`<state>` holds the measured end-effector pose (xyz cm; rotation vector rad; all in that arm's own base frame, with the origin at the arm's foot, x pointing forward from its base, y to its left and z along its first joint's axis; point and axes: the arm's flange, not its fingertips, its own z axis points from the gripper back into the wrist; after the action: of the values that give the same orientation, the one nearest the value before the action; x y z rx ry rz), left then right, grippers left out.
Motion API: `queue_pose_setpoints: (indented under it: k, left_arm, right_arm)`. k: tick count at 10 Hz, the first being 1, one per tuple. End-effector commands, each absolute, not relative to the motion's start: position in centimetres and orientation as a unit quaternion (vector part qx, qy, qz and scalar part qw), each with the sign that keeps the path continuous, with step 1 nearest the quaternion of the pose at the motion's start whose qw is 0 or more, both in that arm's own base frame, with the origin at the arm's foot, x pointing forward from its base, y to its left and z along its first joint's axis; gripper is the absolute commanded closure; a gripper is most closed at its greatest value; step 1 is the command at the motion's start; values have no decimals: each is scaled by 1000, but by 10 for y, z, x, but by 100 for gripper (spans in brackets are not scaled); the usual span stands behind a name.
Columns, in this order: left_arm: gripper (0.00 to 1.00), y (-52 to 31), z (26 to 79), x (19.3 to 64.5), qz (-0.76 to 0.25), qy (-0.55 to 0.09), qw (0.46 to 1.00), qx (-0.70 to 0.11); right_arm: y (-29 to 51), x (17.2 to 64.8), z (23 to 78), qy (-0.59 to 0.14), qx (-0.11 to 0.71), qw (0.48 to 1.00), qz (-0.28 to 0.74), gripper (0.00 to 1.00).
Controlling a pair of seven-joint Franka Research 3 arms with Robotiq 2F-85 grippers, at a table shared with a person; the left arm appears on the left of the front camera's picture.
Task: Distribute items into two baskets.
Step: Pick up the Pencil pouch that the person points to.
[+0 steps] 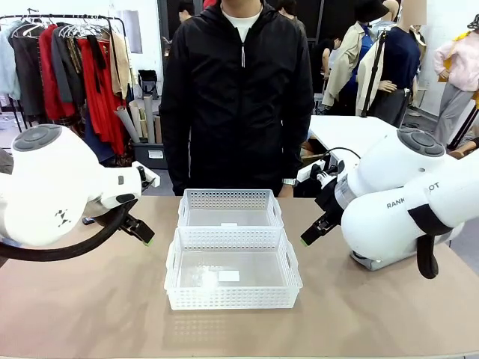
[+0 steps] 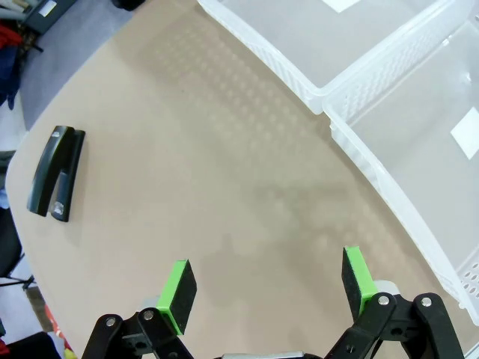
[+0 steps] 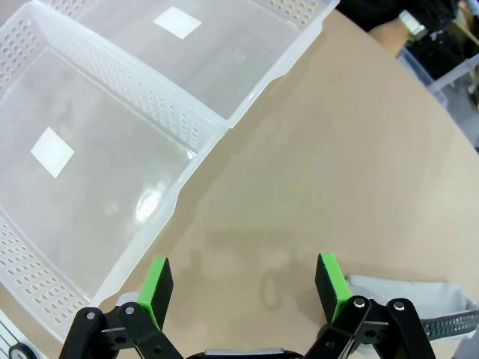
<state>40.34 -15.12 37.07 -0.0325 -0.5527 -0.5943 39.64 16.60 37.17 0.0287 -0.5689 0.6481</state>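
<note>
Baskets, 2, lie empty; left gripper and right gripper hang spread. Picking hasn't begun; next, probably, left must drop onto the stapler lying left.

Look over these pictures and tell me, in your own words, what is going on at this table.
Nothing is being handled yet. The near basket and the far basket stand touching in the middle of the table, both empty. The left gripper and the right gripper hover open above it, holding nothing. The black stapler lies apart from the baskets on the left arm's side; the grey pouch lies beside the right gripper. A person stands at the far side.
</note>
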Motion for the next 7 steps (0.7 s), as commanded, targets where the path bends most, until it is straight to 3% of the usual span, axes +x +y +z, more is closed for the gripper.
queue_pose_setpoints:
  k: [1, 3, 7]
  left_arm:
    - [0, -146, 384, 407, -279, -268, 922, -35]
    - [0, -124, 408, 413, -262, -248, 932, -41]
    - [0, -61, 447, 421, -261, -199, 934, -144]
  right_arm:
    - [148, 393, 385, -278, 40, 912, 300, 0]
    - [129, 395, 405, -300, 80, 905, 291, 0]
    - [73, 373, 446, -302, 144, 906, 261, 0]
